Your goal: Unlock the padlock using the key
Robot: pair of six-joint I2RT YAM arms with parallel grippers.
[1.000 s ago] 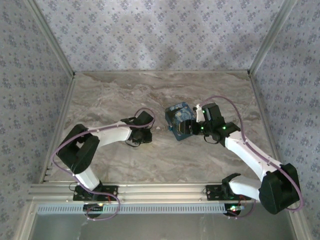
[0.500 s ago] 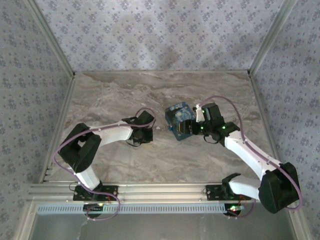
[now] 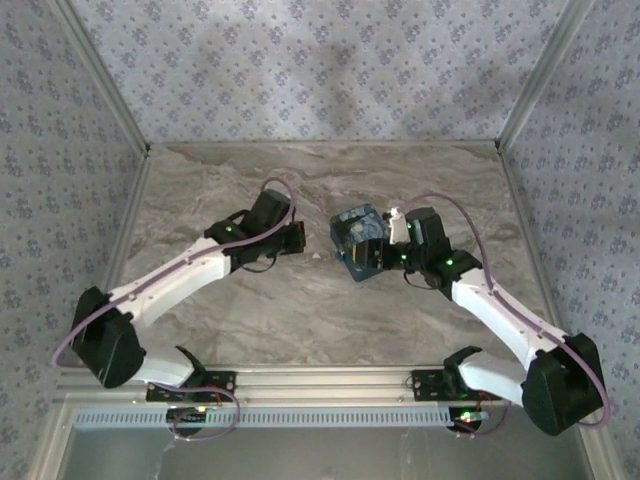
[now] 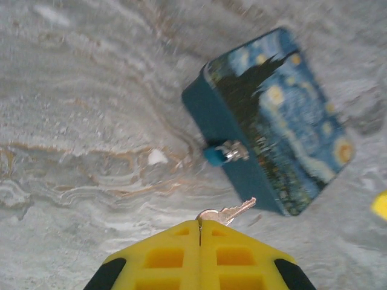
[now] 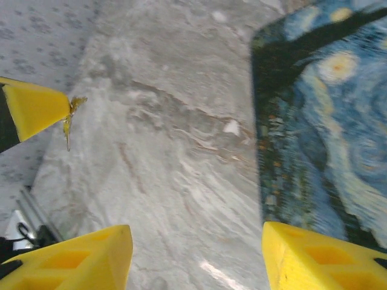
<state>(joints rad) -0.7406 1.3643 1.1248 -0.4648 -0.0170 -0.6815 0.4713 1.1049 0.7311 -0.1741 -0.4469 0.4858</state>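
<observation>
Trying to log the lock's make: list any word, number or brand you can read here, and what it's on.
None can be read.
The blue box carries a swirling starry-night picture; no lettering is visible on it.
The padlock on its side is too small and blurred to show any stamp.
The key is likewise too small to read.

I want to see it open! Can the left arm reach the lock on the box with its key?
Probably yes. The left gripper is shut on the key, which points toward the lock on the side of the box, with bare table between them.
</observation>
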